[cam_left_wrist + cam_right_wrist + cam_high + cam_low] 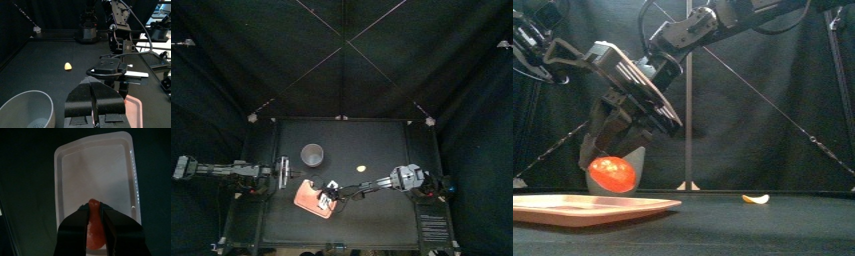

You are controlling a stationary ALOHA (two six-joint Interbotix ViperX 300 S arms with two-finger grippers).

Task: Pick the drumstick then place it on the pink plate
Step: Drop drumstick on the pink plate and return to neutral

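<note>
Right gripper [95, 210] clamped on drumstick [611, 175] — directly above pink plate [553, 210], not touching — long axis along plate's length.

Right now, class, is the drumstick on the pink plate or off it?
Off, it seems: the right gripper clamps the drumstick just above the pink plate; contact underneath cannot be told.
</note>
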